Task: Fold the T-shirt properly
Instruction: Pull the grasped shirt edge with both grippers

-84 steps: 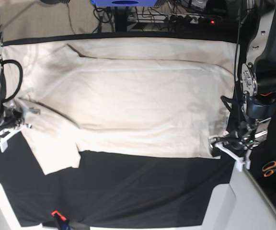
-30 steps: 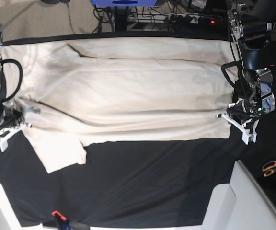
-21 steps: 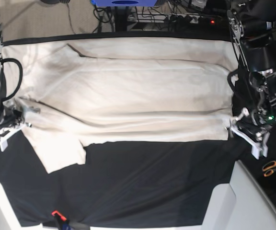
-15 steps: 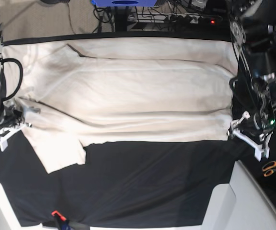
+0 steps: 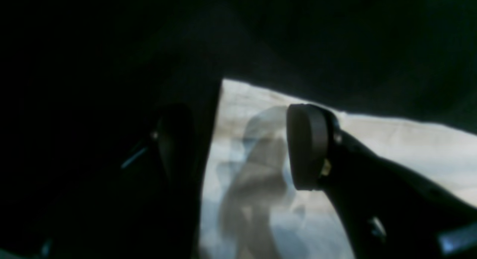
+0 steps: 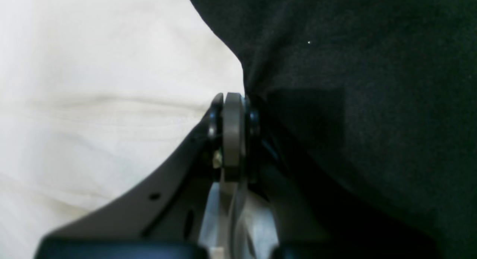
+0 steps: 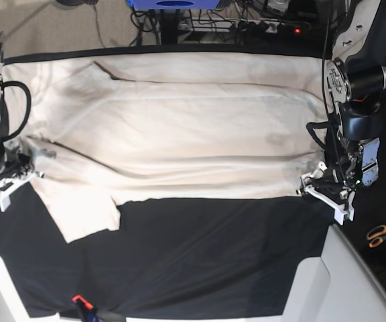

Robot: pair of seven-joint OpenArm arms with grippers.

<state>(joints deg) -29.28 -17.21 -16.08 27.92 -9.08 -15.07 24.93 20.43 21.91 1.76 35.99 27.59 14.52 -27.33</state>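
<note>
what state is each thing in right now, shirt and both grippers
T-shirt: spread flat on the black table cloth, near long edge folded in, one sleeve sticking out.
Left gripper: open, at the shirt's corner.
Right gripper: shut on the shirt's edge.

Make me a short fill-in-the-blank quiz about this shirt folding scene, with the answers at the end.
1. The T-shirt lies on a cloth coloured ____.
2. In the right wrist view, the right claw is ____ on the T-shirt's edge.
3. In the left wrist view, the left claw stands ____, with nothing pinched between its pads.
4. At the base view's right edge lie orange-handled ____.

Answers: black; shut; open; scissors
</note>
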